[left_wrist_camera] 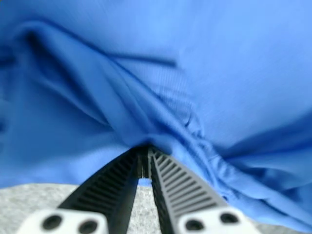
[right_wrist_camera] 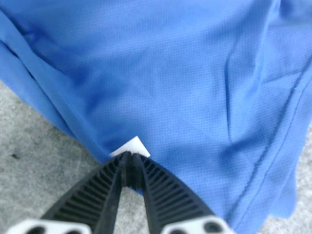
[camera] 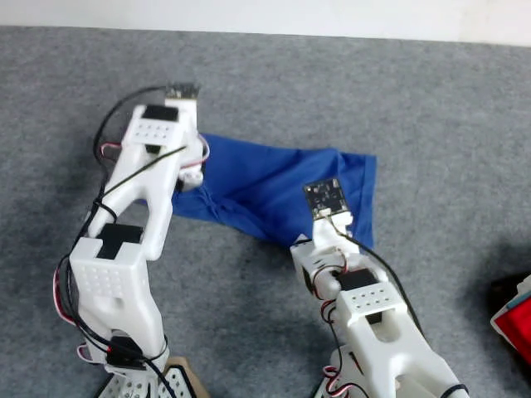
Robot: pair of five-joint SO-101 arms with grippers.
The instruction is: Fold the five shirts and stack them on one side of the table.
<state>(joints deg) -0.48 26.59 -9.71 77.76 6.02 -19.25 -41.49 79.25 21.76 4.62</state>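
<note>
A blue shirt (camera: 274,186) lies crumpled on the grey table between the two arms. My left gripper (left_wrist_camera: 145,161) is shut on nothing, just beside a bunched fold at the blue shirt's (left_wrist_camera: 204,73) left edge; the cloth gathers into creases at the fingertips. My right gripper (right_wrist_camera: 130,163) is shut on the near edge of the blue shirt (right_wrist_camera: 185,83), where a small white tag (right_wrist_camera: 132,145) sticks out. In the high view the left arm (camera: 158,149) stands over the shirt's left end and the right arm (camera: 332,220) over its near right part.
Grey carpet-like table surface (camera: 431,108) extends all round the shirt. A red and dark object (camera: 514,311) sits at the right edge of the high view. A white wall strip runs along the back.
</note>
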